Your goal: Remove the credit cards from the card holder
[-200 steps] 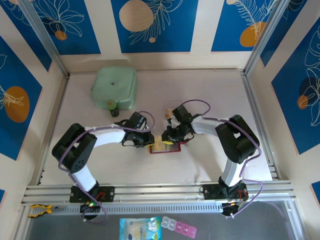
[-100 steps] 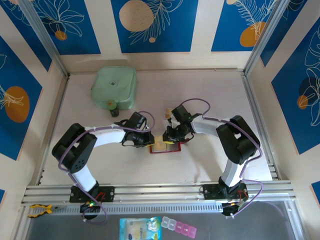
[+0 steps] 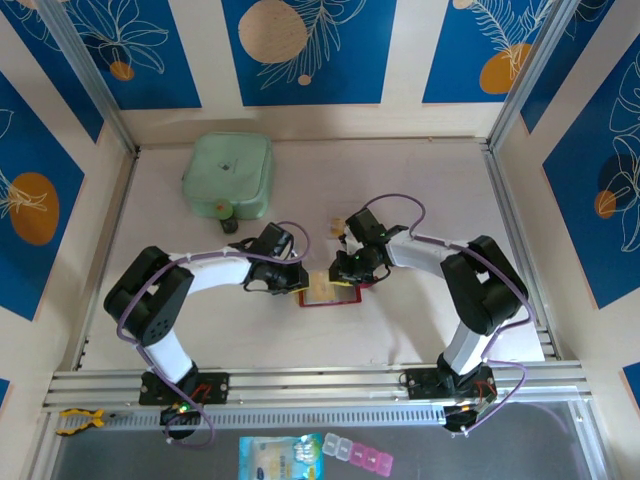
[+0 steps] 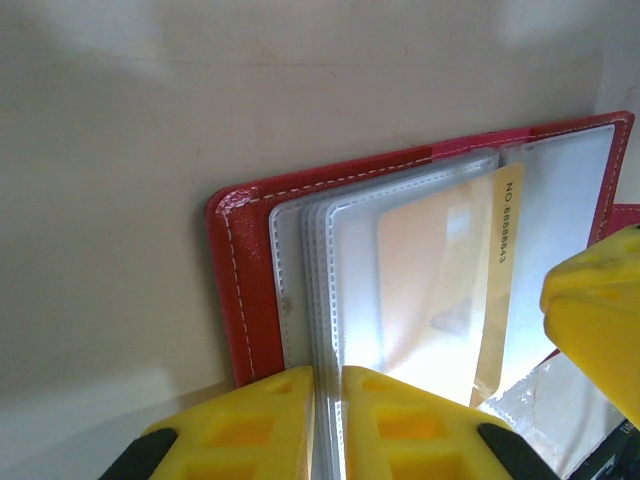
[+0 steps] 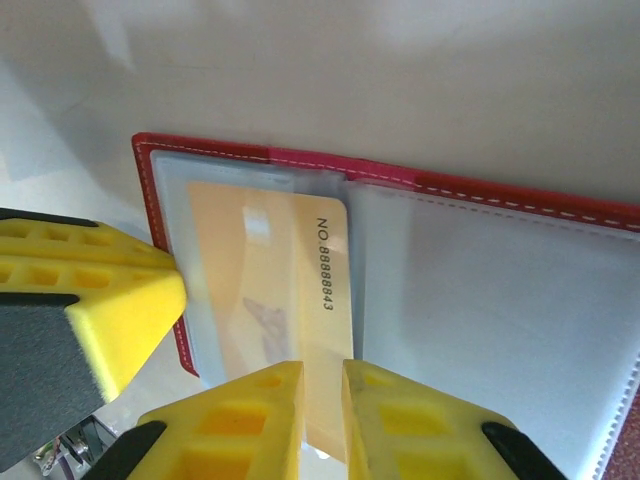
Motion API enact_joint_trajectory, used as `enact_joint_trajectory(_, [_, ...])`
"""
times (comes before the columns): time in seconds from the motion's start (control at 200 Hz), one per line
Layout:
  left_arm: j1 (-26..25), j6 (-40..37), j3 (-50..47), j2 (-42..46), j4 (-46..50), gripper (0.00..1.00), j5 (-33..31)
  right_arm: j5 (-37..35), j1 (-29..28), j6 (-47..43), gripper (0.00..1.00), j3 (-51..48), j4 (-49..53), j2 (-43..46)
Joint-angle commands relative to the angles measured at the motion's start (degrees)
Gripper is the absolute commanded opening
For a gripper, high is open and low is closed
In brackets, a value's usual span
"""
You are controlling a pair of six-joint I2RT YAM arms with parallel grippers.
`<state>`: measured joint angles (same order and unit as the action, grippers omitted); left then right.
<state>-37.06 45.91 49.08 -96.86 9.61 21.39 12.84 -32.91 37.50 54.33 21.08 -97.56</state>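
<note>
From the top camera, the red card holder (image 3: 335,299) lies open on the surface (image 3: 420,200), at the front middle between both arms. The left tool (image 3: 303,289) and the right tool (image 3: 338,282) reach it from opposite sides.

In the left wrist view, the left tool (image 4: 327,400) is almost closed on the clear pocket leaves. I judge this pins the holder down.

In the right wrist view, the right tool (image 5: 322,400) is narrow and pinches the lower edge of the gold credit card (image 5: 265,280), probably to draw it out. The card is yellowish, has a number along one side, and sits partly under a cloudy sleeve.
</note>
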Motion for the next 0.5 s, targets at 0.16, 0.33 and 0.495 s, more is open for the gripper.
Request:
enact_joint_trajectory(0.16, [0.11, -1.35, 3.53, 2.09, 4.2, 0.15, 0.07, 3.02, 0.53, -0.14, 0.21, -0.18, -0.66, 0.68])
enact_joint_trajectory(0.33, [-1.53, -0.67, 4.45, 1.45, 3.99, 0.1, 0.65, 3.93, 1.0, 0.38, 0.23, -0.82, -1.96, 0.21])
enact_joint_trajectory(0.495, [-2.56, 0.38, 4.12, -0.99, 1.81, 0.07, 1.71, 4.8, 1.48, 0.65, 0.24, -1.48, -2.93, -0.25])
